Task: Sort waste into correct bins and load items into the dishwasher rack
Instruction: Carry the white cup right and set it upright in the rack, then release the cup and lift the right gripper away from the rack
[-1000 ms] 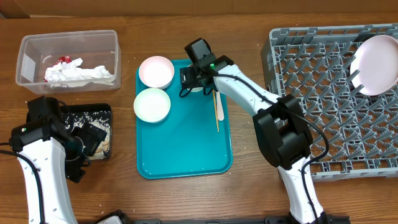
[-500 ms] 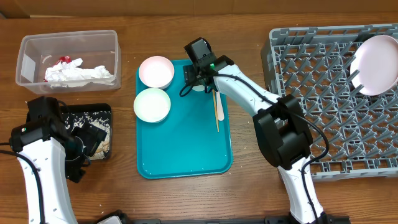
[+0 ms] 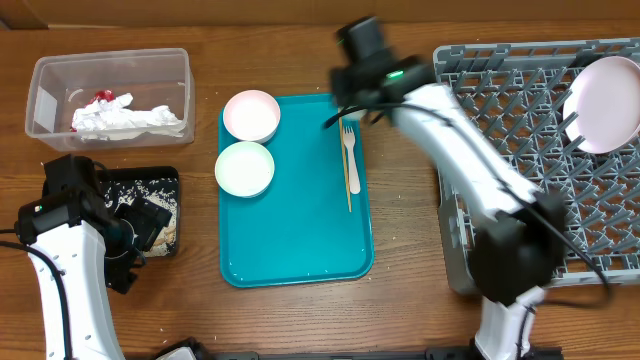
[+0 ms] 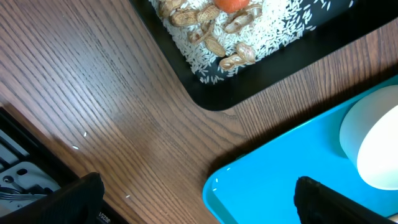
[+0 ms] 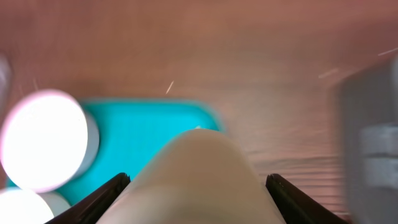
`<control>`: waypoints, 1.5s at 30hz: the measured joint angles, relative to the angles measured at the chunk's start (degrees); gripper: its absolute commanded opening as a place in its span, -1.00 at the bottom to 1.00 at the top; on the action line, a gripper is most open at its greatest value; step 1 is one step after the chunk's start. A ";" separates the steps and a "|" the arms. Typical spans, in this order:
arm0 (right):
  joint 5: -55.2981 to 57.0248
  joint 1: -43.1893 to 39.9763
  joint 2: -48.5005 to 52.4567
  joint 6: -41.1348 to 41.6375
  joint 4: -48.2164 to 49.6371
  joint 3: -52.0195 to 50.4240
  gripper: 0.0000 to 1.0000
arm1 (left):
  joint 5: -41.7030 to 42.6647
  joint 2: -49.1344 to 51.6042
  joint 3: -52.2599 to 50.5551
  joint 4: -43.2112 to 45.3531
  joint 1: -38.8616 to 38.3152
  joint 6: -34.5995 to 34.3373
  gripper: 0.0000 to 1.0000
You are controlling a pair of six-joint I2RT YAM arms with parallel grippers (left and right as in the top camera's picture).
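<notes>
Right hand (image 5: 198,182) is up over the far right corner of the teal tray (image 3: 300,260), and it's got the small cup (image 5: 193,162)! Its two fingers are pinching the white body from either side. The arm is a blur from above, so I can't tell how squarely the cup sits.

The cup is off the tray, in the air short of the dishwasher rack (image 3: 520,50). By my reckoning this is the carry to the rack.

To do it well, I'd want that cup kept high enough to clear the grey rim. It looks round and slick, so the pinch wants to stay firm and the swing gentle. Pick a cell well apart from the big plate (image 3: 603,103), which stands on edge in the far right corner of the rack. Lower the cup between the pegs, and spread the fingers only once it is seated.

Two bowls (image 3: 251,115) and a pale fork (image 3: 350,160) wait on the tray.

Left hand (image 3: 145,225) is spread wide, holding nothing, just beside the black tray (image 3: 165,175) with its rice, peanuts and carrot (image 4: 231,4). Napkins (image 3: 130,118) and the red wrapper (image 3: 100,97) lie in the clear tub (image 3: 40,75) on the bench (image 3: 400,300).
</notes>
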 measured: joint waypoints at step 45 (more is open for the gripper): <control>-3.39 -36.72 4.26 -1.51 -12.26 1.31 -0.59 | 0.00 0.00 0.00 0.00 0.00 0.00 1.00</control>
